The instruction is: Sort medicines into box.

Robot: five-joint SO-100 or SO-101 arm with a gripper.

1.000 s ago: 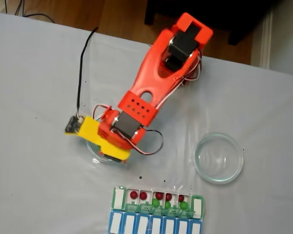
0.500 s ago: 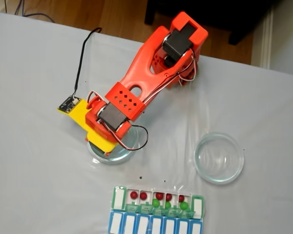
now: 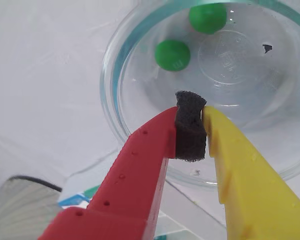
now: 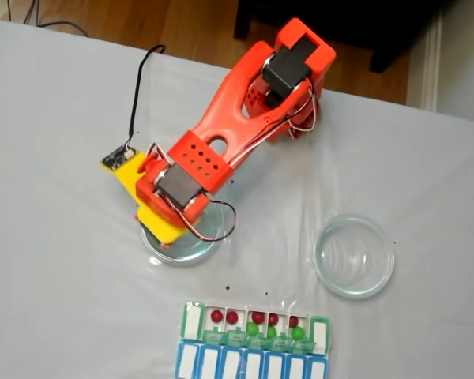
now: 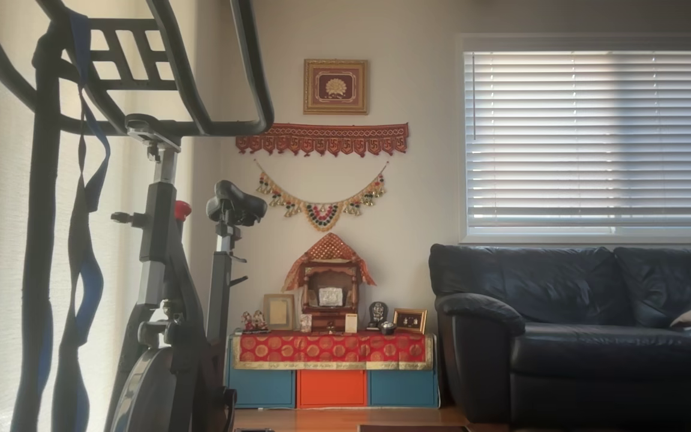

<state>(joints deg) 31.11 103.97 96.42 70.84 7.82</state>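
Observation:
Two green pills (image 3: 173, 54) (image 3: 207, 16) lie in the left glass dish (image 4: 196, 251). In the wrist view my gripper (image 3: 190, 116) hangs just above the dish floor, its red and yellow fingers shut together on their own black foam pad with no pill between them. In the fixed view the orange arm covers most of that dish and my gripper (image 4: 167, 229). The box (image 4: 320, 335) lies at the front edge, its green lids open. Red pills (image 4: 216, 316) and green pills (image 4: 298, 332) sit in its white compartments.
An empty glass dish (image 4: 354, 255) stands to the right of the arm in the fixed view. A black cable (image 4: 131, 103) runs from the wrist camera board to the table's back edge. The other view faces a living room with an exercise bike and a sofa.
The wrist has swung up and to the left over the left dish and turned slightly. The pills in the box and the right dish have not moved.

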